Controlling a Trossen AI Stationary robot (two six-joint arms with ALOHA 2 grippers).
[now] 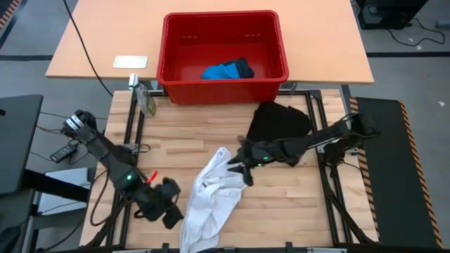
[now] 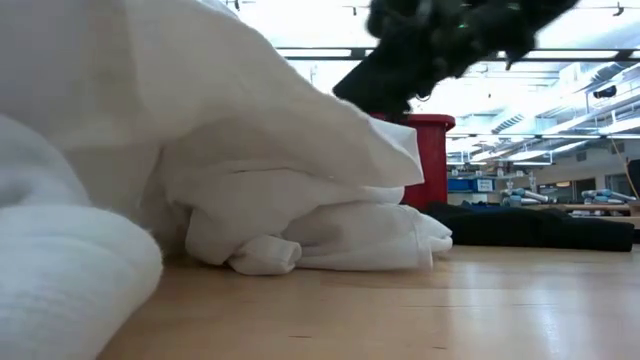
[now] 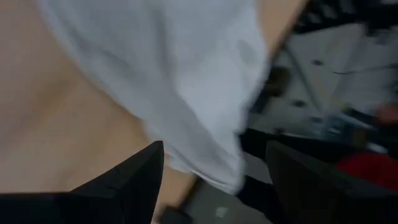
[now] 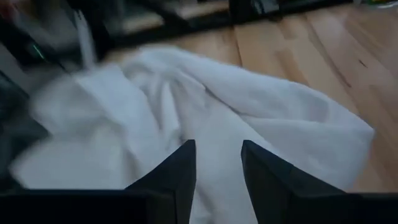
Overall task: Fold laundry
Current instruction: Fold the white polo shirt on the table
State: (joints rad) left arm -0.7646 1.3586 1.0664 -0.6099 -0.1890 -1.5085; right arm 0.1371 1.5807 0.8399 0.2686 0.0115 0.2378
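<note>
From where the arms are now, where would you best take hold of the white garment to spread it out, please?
Probably at its two ends. The white garment lies bunched in a long diagonal strip. The right pincer, open, is beside the upper end, so it could pinch that corner from the right. The left pincer, open, is beside the lower end and could grip that edge from the left.

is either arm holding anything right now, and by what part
Nothing is held. The left gripper has open fingers beside the white garment, and the right gripper hangs just above it with fingers parted and empty.
</note>
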